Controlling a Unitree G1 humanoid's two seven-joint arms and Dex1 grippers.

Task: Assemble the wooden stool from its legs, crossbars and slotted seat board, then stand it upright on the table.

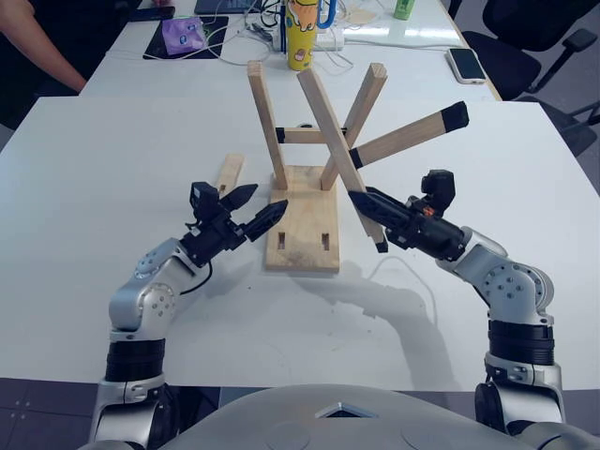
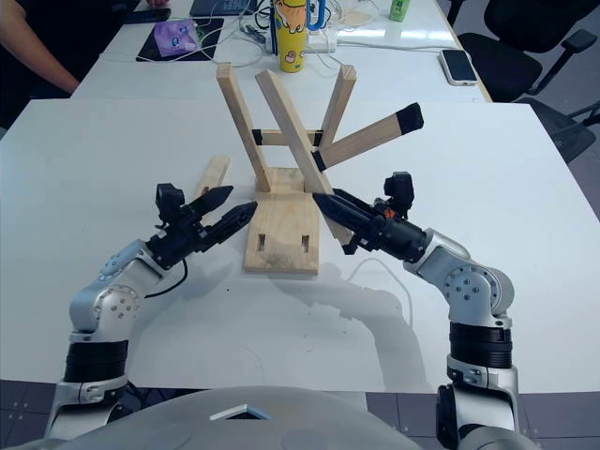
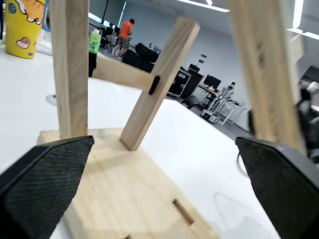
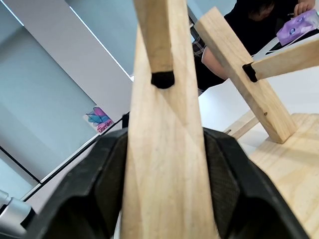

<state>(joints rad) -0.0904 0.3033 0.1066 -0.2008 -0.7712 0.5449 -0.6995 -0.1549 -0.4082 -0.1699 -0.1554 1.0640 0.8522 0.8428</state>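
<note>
Jaws: your right gripper (image 1: 364,200) is clamped on a tilted leg (image 1: 330,122), low, over the board's (image 1: 302,242) right edge. Left gripper (image 1: 265,201) is wide open and empty beside the board's left edge. Board lies flat. Wood looks stiff, light and likely top-heavy, so hold low near the board.

Open-plan office, white desks (image 1: 422,73), swivel chairs (image 1: 551,47)
</note>
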